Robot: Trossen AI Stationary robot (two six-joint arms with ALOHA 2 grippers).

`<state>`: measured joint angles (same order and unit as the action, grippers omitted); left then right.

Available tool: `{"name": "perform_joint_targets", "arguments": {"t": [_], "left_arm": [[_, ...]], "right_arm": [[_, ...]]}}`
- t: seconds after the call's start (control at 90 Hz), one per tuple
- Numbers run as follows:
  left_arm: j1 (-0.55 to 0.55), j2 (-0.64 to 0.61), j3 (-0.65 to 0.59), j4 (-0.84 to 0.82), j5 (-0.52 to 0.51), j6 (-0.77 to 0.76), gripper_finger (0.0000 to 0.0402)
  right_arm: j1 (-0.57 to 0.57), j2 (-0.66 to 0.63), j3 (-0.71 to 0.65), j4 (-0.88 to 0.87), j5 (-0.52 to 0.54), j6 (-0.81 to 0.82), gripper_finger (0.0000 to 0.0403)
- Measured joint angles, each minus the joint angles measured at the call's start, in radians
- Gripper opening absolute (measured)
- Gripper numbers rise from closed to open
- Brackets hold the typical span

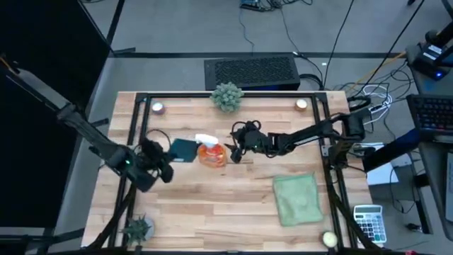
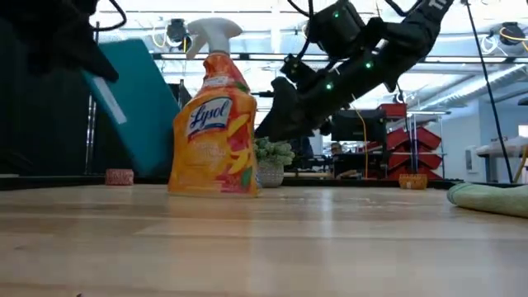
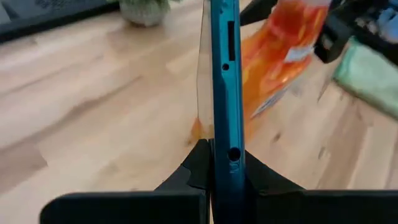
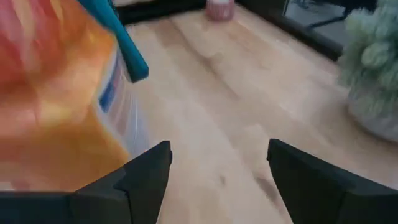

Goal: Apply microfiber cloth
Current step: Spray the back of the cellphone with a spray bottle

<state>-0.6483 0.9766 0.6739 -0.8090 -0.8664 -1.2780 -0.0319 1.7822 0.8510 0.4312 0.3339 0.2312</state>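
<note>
The low view cuts off the microfiber cloth (image 1: pixel 296 199), showing only its edge; from above it lies flat, pale sage-green, on the bench (image 1: pixel 212 205), well apart from both arms. The left gripper (image 3: pixel 217 171) pinches the teal tablet (image 1: pixel 183 149); the right gripper (image 4: pixel 217 165), fingers spread, is just beside the spray bottle (image 1: pixel 211 154).

Even overhead light brightens the counter (image 1: pixel 233 191); ceiling lamps glare in the low view, and the spray bottle (image 4: pixel 56 93) blurs close up.

Sage-green microfiber cloth (image 1: pixel 296 199); orange spray bottle (image 1: pixel 211 154)
</note>
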Motion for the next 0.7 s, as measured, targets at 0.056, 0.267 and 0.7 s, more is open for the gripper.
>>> {"name": "perform_joint_targets", "arguments": {"t": [0.056,0.267,0.7], "left_arm": [[0.010,0.034,0.000,0.040,0.002,0.000,0.0005],[0.040,0.132,0.000,0.142,0.008,0.000,0.0006],[0.052,0.265,0.000,0.395,0.010,0.021,0.0006]], "right_arm": [[0.021,0.000,0.000,-0.005,0.001,0.000,0.0251],[0.112,-0.007,0.001,-0.040,0.013,0.062,0.0251],[0.313,-0.007,0.001,-0.099,0.081,0.262,0.0251]]}}
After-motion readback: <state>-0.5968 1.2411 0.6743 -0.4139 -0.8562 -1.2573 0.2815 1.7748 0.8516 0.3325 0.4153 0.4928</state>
